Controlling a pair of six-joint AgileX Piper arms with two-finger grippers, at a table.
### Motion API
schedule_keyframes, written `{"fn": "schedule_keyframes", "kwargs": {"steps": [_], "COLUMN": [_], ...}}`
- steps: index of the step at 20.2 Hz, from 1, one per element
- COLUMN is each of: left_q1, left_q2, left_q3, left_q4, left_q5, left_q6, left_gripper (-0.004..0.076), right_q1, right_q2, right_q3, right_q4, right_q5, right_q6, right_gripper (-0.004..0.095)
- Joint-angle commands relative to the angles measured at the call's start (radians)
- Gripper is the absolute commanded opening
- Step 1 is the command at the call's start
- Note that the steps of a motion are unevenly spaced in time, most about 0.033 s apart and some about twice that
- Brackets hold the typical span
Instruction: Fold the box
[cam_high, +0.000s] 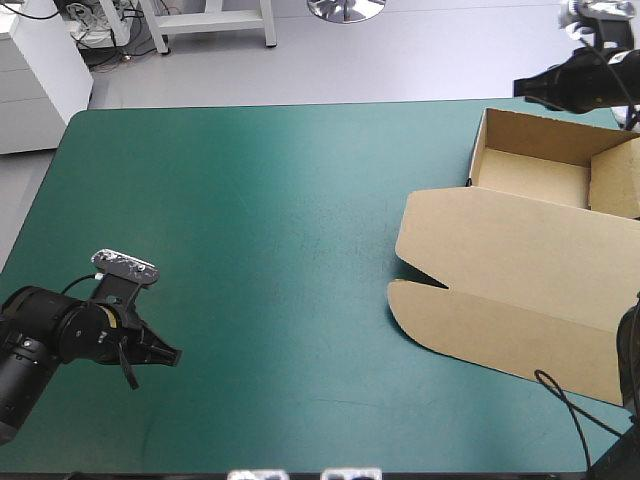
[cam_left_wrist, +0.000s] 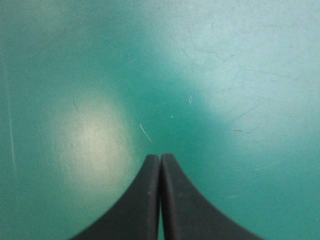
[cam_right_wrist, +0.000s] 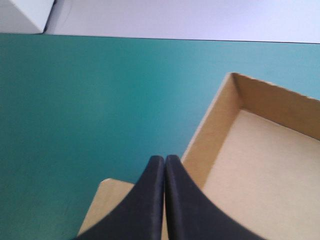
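Looking finished as a tray, the box (cam_high: 530, 250) lies lid-flat, so left gripper (cam_left_wrist: 160, 156) and right gripper (cam_right_wrist: 164, 159) sit pressed together, holding nothing.

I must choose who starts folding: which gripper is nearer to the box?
Right. The right gripper is at the box, its tips by the tray wall and flat lid. The left gripper is far off, over bare teal-green cover at its near left corner.
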Motion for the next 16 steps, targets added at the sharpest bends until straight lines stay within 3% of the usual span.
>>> {"fn": "schedule_keyframes", "kwargs": {"steps": [1,4,7,16], "left_q1": [0.001,0.001,0.001,0.001], "left_q2": [-0.014,-0.014,-0.014,-0.088], "left_q3": [-0.026,-0.026,-0.026,0.1], "left_q4": [-0.005,-0.025,-0.048,-0.059], "left_q5": [-0.025,-0.035,-0.068,-0.156], "left_q6": [-0.012,-0.01,0.004,0.004], "left_gripper": [-0.001,-0.001,-0.001,-0.001], "right_q1": [0.126,0.229,0.275,0.282], "right_q2": [-0.13,-0.217,-0.311,-0.704], "right_q3": [0.097,0.288,0.491,1.016], "right_q4": [-0.07,-0.167,-0.137,-0.121], "right_q5": [0.009,0.009,0.007,-0.2], "right_q6": [-0.039,-0.05,-0.107,-0.127], "right_gripper": [-0.0013,-0.0013,-0.0013,-0.0013]}}
